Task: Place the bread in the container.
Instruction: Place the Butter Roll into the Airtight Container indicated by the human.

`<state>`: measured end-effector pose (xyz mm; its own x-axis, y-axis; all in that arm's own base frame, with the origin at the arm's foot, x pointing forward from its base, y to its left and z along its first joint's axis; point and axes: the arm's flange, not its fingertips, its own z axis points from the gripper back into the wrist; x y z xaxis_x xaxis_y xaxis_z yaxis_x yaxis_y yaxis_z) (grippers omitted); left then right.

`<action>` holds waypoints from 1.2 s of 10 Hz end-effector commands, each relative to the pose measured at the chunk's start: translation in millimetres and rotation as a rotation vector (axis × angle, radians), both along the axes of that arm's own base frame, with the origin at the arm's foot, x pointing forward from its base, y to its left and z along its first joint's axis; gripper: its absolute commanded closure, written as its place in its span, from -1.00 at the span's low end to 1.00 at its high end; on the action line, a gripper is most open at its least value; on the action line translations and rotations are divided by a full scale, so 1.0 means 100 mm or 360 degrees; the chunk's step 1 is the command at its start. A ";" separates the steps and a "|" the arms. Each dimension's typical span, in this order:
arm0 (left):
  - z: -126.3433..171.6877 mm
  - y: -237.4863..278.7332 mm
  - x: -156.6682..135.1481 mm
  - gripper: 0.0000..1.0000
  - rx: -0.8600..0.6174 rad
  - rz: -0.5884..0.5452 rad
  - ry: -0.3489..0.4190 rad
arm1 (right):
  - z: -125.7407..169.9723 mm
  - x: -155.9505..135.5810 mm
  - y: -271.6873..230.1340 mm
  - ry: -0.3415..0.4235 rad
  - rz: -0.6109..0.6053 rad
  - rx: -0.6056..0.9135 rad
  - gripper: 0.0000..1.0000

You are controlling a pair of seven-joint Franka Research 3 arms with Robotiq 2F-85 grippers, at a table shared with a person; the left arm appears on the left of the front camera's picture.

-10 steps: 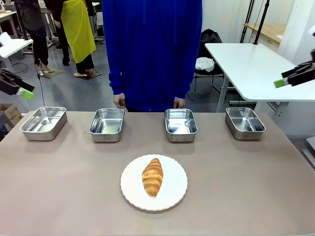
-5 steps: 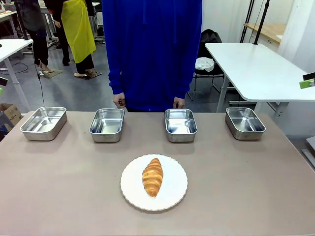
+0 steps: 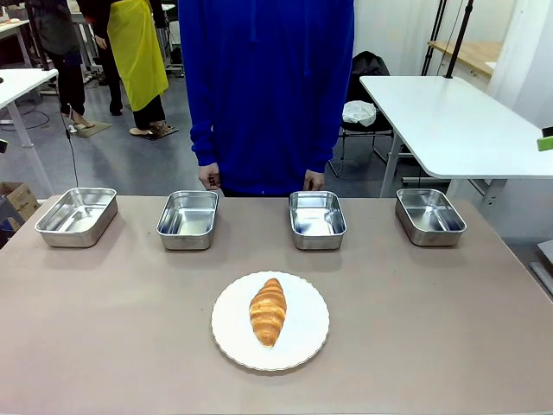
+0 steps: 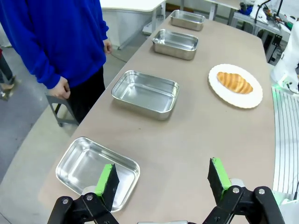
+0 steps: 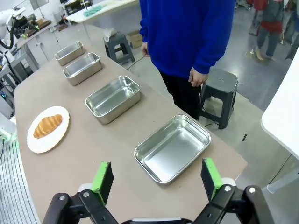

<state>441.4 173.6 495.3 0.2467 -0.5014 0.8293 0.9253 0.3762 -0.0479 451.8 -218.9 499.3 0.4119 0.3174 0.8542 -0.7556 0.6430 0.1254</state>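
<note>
As I look down along my own fingers: both pairs stand spread wide, with nothing between the green pads.
My left gripper: open, hanging in the air over the left end of the table; one finger shows in front of the end pan there.
My right gripper: open as well, in the air off the table's right end, with that end's pan just ahead of it.
The bread: lies on a round white plate at the near middle of the table, its length running from me toward the person. Nothing touches it.
The pans: four shiny steel ones in a row along the far edge, at far left, left of middle, right of middle and far right. They stand apart from one another, and each is bare inside.
Between plate and pans: a strip of brown tabletop; the two middle pans stand beyond the plate, one to each side.
The person: in a blue top, standing at the far edge behind the two middle pans, with one hand and the other hanging low, close to the table's edge.
Around: a white side table behind on the right, a grey stool on the floor beside the person, a cardboard box on the floor at left, and someone in a yellow apron farther back.
</note>
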 end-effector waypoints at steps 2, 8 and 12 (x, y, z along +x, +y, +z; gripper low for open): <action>0.00 0.00 0.00 -1.00 0.0000 0.0000 0.0000 | 0.00 0.00 0.00 0.0000 0.0000 0.0000 -1.00; 0.00 0.00 0.00 -1.00 0.0000 0.0000 0.0000 | 0.00 0.00 0.00 0.0000 0.0000 0.0000 -1.00; 0.00 0.00 0.00 -1.00 0.0000 0.0000 0.0000 | 0.00 0.00 0.00 0.0000 0.0000 0.0000 -1.00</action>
